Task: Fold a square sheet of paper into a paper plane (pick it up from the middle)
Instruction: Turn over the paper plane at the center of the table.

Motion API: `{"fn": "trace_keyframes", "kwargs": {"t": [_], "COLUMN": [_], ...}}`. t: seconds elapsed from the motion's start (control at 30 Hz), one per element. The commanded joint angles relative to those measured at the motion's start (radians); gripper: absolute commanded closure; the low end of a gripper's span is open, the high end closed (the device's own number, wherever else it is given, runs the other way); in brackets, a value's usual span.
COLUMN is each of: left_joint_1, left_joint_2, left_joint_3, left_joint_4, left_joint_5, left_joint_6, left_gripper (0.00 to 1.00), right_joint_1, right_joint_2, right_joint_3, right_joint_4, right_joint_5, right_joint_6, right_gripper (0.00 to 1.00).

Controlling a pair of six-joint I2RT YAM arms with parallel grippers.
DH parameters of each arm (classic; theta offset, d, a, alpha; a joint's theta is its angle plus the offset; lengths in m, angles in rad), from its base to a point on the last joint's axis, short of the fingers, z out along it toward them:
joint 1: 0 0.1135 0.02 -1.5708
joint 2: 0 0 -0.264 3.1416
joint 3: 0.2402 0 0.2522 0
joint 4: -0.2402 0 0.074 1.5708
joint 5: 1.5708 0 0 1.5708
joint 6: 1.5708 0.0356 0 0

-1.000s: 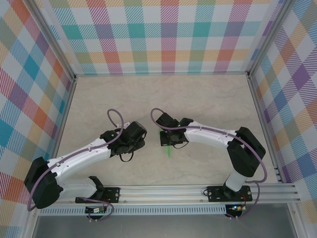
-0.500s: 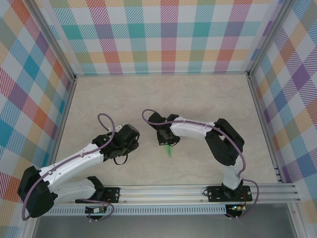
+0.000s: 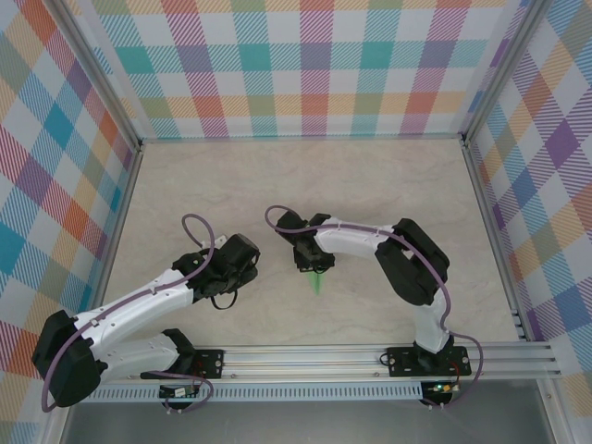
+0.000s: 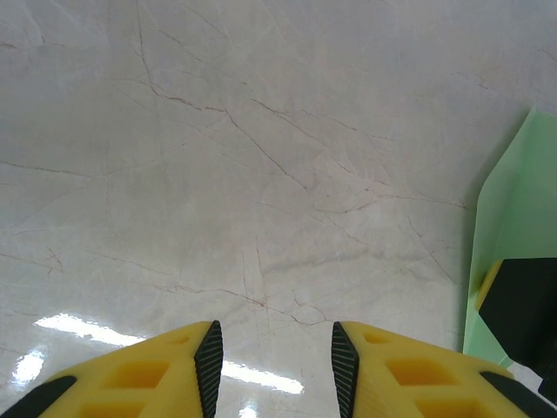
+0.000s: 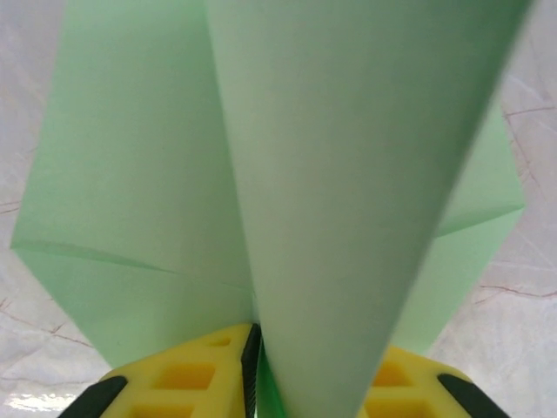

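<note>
The paper plane near the middle of the table
It is far from every edge, with bare room all around. It stands between the fingers of the right gripper; squeezed or not, I cannot tell. The left gripper is partly open and empty.

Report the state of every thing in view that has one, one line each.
Left gripper: open, empty, above the marble-patterned table.
Right gripper: yellow fingers either side of the raised centre fold of the light green paper plane; whether it grips cannot be told.
Light green paper plane: folded, centre fold raised, flaps spread to both sides.
</note>
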Motion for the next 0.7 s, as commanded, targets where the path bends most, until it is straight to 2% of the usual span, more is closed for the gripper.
{"fn": "trace_keyframes", "kwargs": {"t": [0.0,0.27,0.67], "left_joint_1": [0.016,0.017,0.018], "left_joint_2": [-0.014,-0.013,-0.017], "left_joint_3": [-0.011,-0.021,-0.027], "left_joint_4": [-0.005,0.004,0.011], "left_joint_5": [0.005,0.012,0.016], "left_joint_6": [-0.008,-0.011,-0.011], "left_gripper": [0.60,0.59,0.59], "right_joint_1": [-0.003,-0.003,0.004], "right_joint_2": [0.059,0.126,0.189], "right_joint_3": [0.015,0.002,0.024], "right_joint_4": [-0.018,-0.022,-0.046], "right_joint_5": [-0.024,-0.043,-0.054], "right_joint_6": [0.025,0.064,0.080], "right_gripper": [0.71,0.60,0.52]}}
